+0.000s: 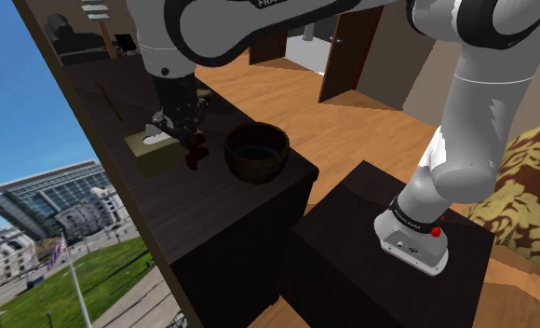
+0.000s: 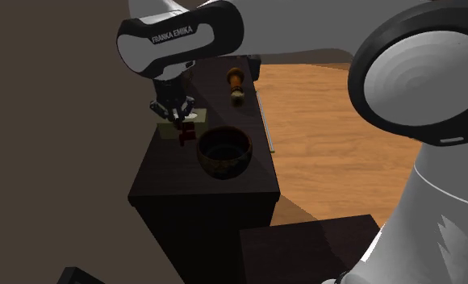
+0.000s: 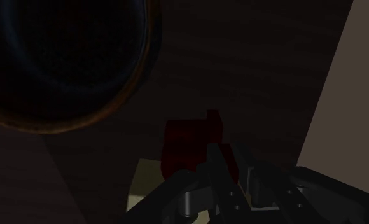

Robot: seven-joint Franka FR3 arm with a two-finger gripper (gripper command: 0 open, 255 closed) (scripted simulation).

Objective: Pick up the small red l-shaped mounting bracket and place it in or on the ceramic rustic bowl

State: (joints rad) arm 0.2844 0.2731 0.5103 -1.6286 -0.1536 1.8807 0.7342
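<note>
Black fingers of the gripper are squeezed close together, and we see the red bracket pinched between them. In the wrist view the bracket sticks out just past the fingertips, so we think they hold it by one end only. In the shoulder view it hangs a little above the dark table, just beside the bowl but not over it. So we judge that the picking up is done. What is left is to carry the bracket sideways over the bowl, bring it down and let go. By the gripper stands a tan tissue box with a white tissue sticking out of its top. The wrist view is very dim. We can see the brown rim of the bowl there, but its inside is too dark to look into. We also find the L shape of the bracket hard to make out, because the fingers cover part of it and its red looks almost black in the shade.
</note>
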